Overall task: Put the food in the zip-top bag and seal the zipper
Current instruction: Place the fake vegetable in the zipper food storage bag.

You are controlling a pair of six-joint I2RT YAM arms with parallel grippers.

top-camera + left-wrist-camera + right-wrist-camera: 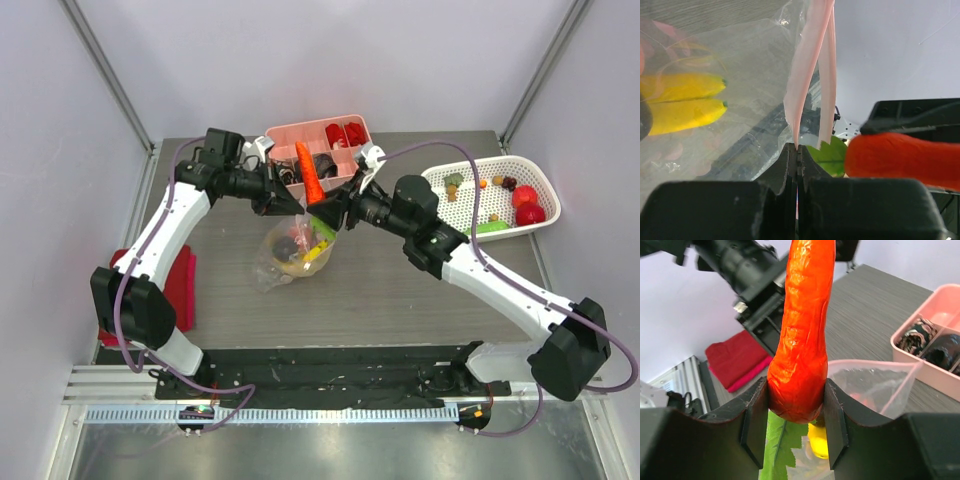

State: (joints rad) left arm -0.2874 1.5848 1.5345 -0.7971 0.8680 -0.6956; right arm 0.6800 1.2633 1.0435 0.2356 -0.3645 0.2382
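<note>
Carrot pinched by R gripper over bag mouth. Zipper strip pinched by L gripper, not sealed. Yellow bits already inside; more food left in basket, far-right corner.

A grey wood-grain tabletop stands between plain pale lavender walls with grey metal corner struts, evenly lit.

Carrot over the bag mouth, both my grippers meeting there.
My right gripper clamps the orange carrot, tip up toward the pink tray, leaves down over the zip-top bag. My left gripper sits at the bag's mouth edge. Yellow, red and dark pieces inside. More food in the white basket, far right.
</note>
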